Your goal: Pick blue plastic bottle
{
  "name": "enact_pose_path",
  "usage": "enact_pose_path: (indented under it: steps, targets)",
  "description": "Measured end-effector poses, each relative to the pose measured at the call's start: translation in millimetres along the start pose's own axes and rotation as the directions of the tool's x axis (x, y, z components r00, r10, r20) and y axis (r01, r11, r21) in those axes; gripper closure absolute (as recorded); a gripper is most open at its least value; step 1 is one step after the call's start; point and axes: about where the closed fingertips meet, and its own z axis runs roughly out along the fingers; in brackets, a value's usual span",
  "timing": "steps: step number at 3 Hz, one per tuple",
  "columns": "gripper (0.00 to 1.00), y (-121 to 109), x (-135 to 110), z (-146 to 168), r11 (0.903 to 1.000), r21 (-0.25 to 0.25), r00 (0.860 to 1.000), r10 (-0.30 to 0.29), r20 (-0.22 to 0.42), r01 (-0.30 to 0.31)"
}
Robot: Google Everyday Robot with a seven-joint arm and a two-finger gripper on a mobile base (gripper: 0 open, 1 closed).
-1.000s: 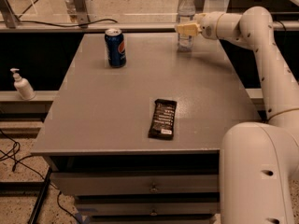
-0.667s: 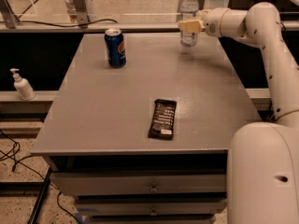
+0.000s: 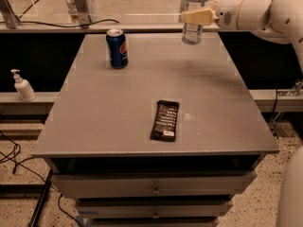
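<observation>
Clearly see-through, the blue plastic bottle (image 3: 192, 32) is slim, with a pale bluish-white label around its lower body. It is taller than the can, and its neck runs off the top edge of the view, so no cap can be seen. It hangs upright over the far right part of the grey table (image 3: 118, 108). Its base hangs clear of the surface.

The hand (image 3: 189, 17) reaches in from the right on a white arm (image 3: 255, 11). Its pale yellow finger (image 3: 200, 17) lies across the front of the bottle's middle, and the hand is pinching the bottle.

On or over the table there is one bottle, one blue Pepsi can (image 3: 117, 48) and one black snack bar (image 3: 165, 120). The can stands upright near the far left, well apart from the bottle. The bar lies flat towards the near edge, about midway across. One white pump dispenser (image 3: 22, 85) stands on a low ledge to the left of the table. Below the tabletop, two drawer fronts (image 3: 154, 187) show, each with a small knob.
</observation>
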Motion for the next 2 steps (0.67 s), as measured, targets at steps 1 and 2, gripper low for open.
enact_pose_path:
  steps: [1, 2]
  targets:
    - [1.00, 38, -20, -31, 0.9966, -0.010, 0.996, 0.082, 0.021, -0.082]
    - [1.00, 53, 1, -24, 0.9939, -0.034, 0.994, 0.104, -0.018, -0.105]
